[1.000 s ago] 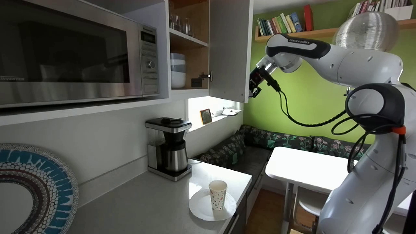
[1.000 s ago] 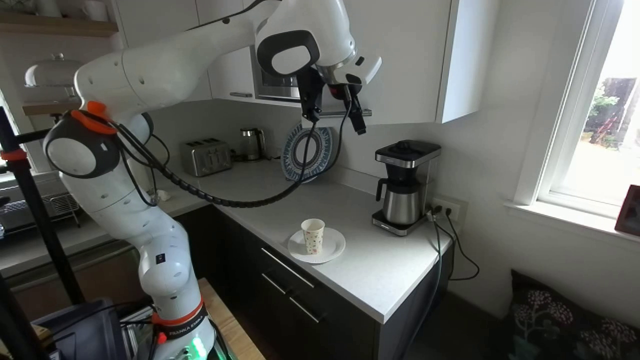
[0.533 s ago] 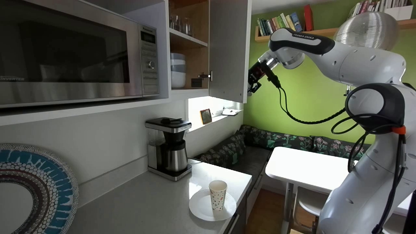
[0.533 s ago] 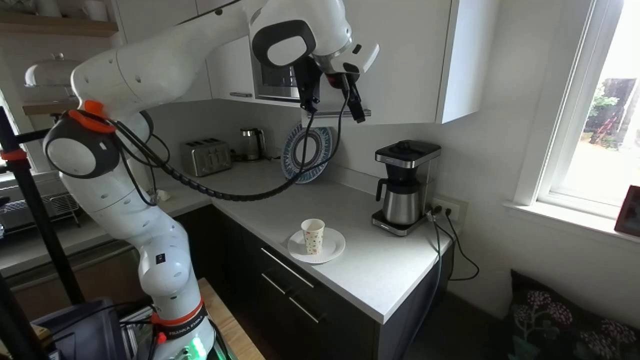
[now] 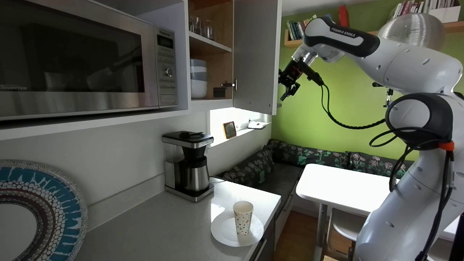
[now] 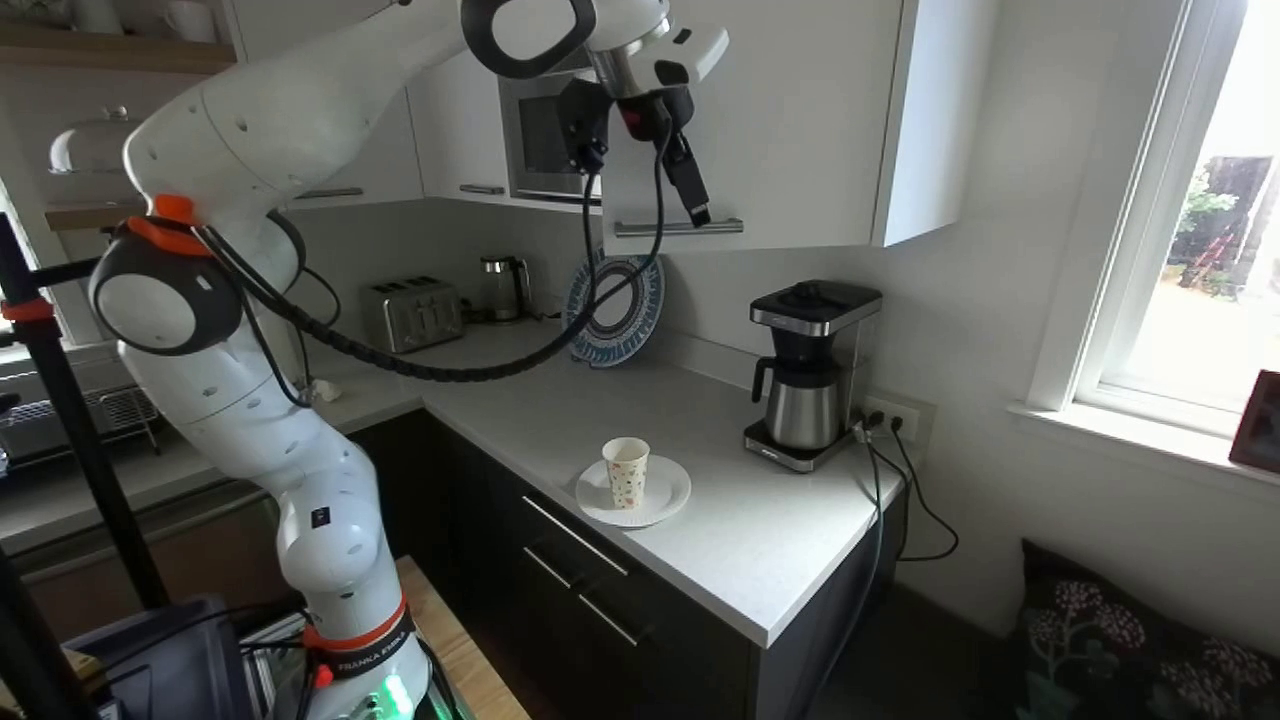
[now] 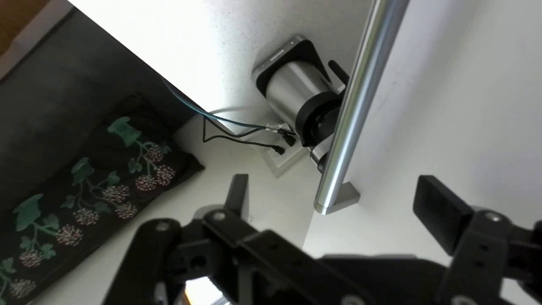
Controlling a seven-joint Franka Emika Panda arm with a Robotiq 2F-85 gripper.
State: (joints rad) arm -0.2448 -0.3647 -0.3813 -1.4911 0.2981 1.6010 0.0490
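My gripper (image 7: 338, 199) is open and empty, its black fingers (image 7: 442, 214) wide apart. It is nearest to the metal bar handle (image 7: 360, 101) on a white cabinet door. The handle's end shows between the fingers in the wrist view, apparently beyond them; I see no contact. The door (image 5: 255, 54) stands swung open in an exterior view, partly hiding the gripper (image 5: 283, 87). In an exterior view the handle (image 6: 725, 227) is just below a fingertip (image 6: 700, 215). A patterned paper cup (image 5: 243, 217) stands upright on a white paper plate (image 5: 223, 232) on the counter.
A coffee maker (image 6: 805, 400) stands on the counter, also seen in the wrist view (image 7: 296, 91). The open cabinet holds bowls (image 5: 198, 79) and glasses (image 5: 203, 29). A microwave (image 5: 72, 61), a decorative plate (image 6: 645, 300), a toaster (image 6: 412, 315) and a kettle (image 6: 503, 290) are nearby.
The arm and gripper have moved up and back from the door, rightward in an exterior view and leftward in an exterior view. The handle is less covered. The door shifts only slightly.
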